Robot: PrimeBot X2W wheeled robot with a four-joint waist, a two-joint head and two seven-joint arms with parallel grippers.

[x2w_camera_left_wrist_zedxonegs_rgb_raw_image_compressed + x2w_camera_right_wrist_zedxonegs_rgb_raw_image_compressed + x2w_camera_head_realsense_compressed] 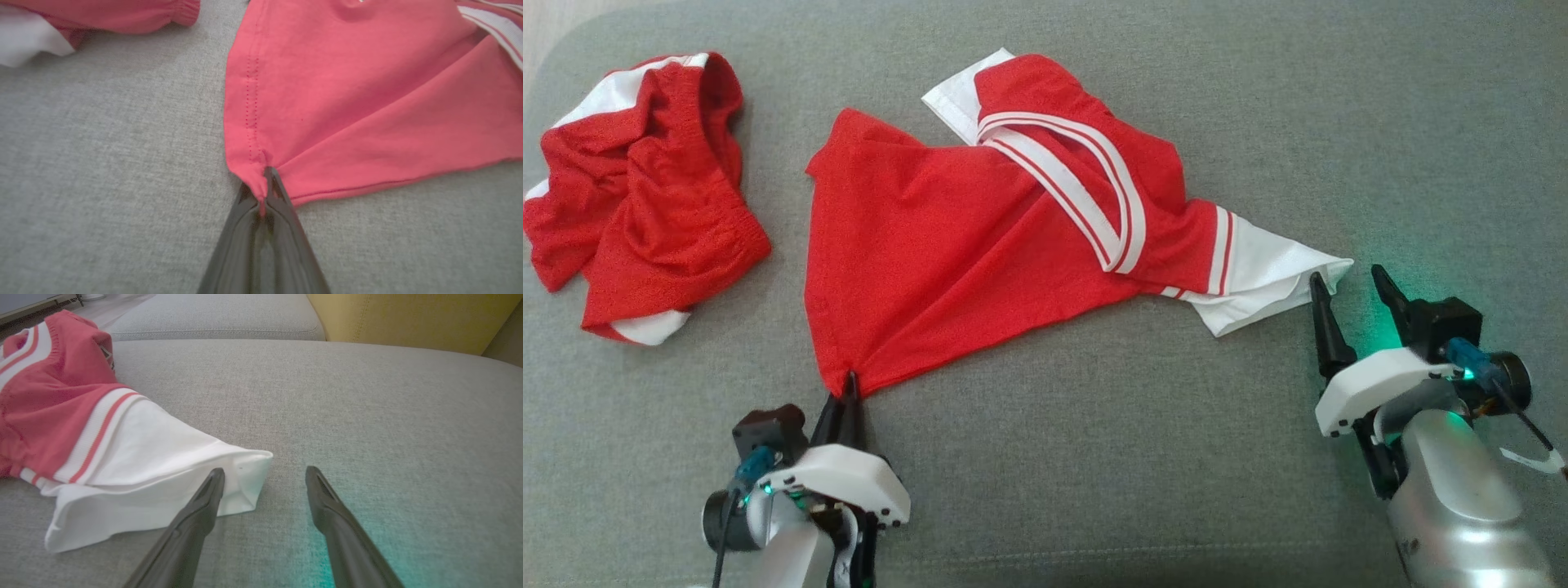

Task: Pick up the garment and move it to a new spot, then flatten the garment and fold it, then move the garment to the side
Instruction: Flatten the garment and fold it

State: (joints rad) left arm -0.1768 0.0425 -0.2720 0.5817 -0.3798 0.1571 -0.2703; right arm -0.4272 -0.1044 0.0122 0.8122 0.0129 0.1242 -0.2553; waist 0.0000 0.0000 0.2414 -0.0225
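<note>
The left fingers clamp the red garment's hem corner; the right fingers stand wide at its white sleeve (one tip over the cuff). The garment sprawls mid-sofa. Likely flattening: next, grip that sleeve and stretch.

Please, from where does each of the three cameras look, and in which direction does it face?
Head view: high, facing down on the grey cushion, red shirt and red shorts; left gripper and right gripper show at the bottom.
Left wrist view: low, looking along the shut left gripper's fingers pinching the shirt's hem corner.
Right wrist view: low, looking along the open right gripper's fingers, past the white sleeve, towards a yellow backrest.
Shared: all three views show the shirt.
</note>
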